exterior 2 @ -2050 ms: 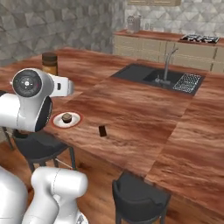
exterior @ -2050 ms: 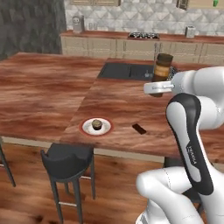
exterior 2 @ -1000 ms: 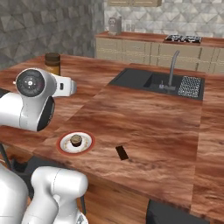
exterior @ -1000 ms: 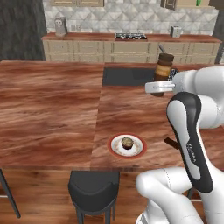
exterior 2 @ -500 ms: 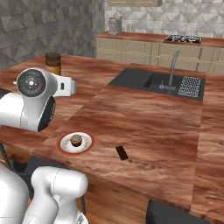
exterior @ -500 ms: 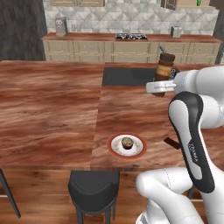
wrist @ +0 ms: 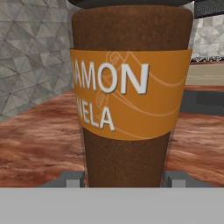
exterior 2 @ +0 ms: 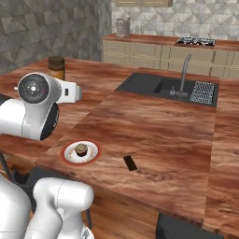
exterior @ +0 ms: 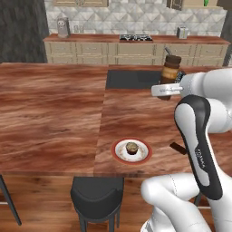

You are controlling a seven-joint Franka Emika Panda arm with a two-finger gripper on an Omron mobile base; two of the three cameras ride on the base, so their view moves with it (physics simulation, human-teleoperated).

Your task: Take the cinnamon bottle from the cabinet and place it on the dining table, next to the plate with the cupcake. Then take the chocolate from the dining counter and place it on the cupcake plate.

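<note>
The white arm is folded at the elbow, its forearm level above the dining table (exterior: 54, 108). The gripper (exterior: 166, 90) is closed around the cinnamon bottle (exterior: 170, 72), holding it upright in the air over the reddish wood grain. The bottle is a brown cylinder with an orange band and dark cap.

Dining table (exterior: 68, 113) glossy reddish wood; cinnamon bottle (wrist: 131, 87) matt, grainy.

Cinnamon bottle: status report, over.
Pincer shut on cinnamon bottle, upright, above dining table. Plate with cupcake near front edge. Path down unobstructed.
</note>
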